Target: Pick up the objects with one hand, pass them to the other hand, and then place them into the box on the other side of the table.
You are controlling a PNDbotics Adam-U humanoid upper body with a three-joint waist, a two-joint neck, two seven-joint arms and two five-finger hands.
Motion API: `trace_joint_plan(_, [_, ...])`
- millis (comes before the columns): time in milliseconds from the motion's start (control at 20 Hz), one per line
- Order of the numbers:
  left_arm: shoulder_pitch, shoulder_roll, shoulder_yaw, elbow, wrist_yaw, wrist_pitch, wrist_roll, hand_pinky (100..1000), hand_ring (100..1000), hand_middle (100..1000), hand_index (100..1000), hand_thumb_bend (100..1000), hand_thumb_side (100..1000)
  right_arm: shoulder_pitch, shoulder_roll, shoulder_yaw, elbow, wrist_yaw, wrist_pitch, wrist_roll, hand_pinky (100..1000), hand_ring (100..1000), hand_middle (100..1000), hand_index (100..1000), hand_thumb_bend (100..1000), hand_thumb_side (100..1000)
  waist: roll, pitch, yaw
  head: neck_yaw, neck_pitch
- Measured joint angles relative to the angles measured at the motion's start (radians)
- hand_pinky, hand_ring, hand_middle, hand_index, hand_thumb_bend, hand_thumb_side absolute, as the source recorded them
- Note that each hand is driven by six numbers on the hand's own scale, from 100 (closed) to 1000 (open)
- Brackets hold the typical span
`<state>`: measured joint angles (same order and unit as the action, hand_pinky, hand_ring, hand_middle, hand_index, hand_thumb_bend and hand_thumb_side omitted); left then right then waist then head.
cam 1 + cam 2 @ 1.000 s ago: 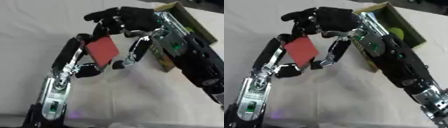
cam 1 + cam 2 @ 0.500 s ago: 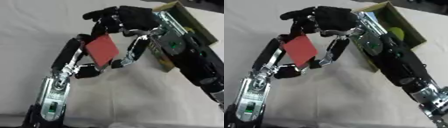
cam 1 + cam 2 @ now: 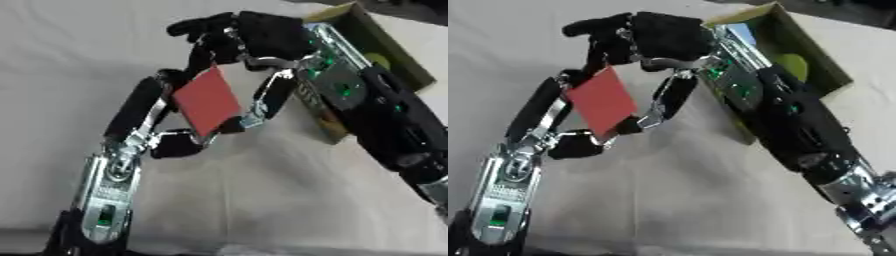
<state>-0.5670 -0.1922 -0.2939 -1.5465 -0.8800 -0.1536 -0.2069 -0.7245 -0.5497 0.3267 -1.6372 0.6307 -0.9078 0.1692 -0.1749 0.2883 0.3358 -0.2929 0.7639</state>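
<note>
Your left hand (image 3: 166,132) rises from the lower left in the left eye view, fingers curled round a red block (image 3: 206,101) that it holds above the pale cloth-covered table (image 3: 52,75). You can see the block is a thick, matte, cube-like piece, tilted so one corner points upward. Your right hand (image 3: 249,42) reaches in from the right and bends over the block's top corner, its black fingers curled and touching the upper edge, the thumb coming down along the block's right side. Turning to the right eye view, you get the clearer look at the box (image 3: 820,65): an olive-green, straight-walled open tray at the upper right, partly behind your right forearm, with a yellow-green rounded thing (image 3: 792,65) lying inside.
</note>
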Motion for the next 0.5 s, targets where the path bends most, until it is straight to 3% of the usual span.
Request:
trace_joint_plan(250, [-0.004,0.0,-0.002,0.0,0.007,-0.004,-0.004,409,404,454,507,100,395,-0.001,0.0,0.0,0.001,-0.017,0.0,-0.004,757,1000,517,759,455,697,0.0,0.001,0.002,0.0,0.0])
trace_joint_plan(500, [-0.006,0.0,-0.005,0.001,0.01,-0.008,-0.008,410,406,455,508,100,394,-0.001,0.0,0.002,0.001,-0.048,-0.001,-0.004,761,1000,494,747,420,613,0.0,0.003,0.003,0.0,0.0])
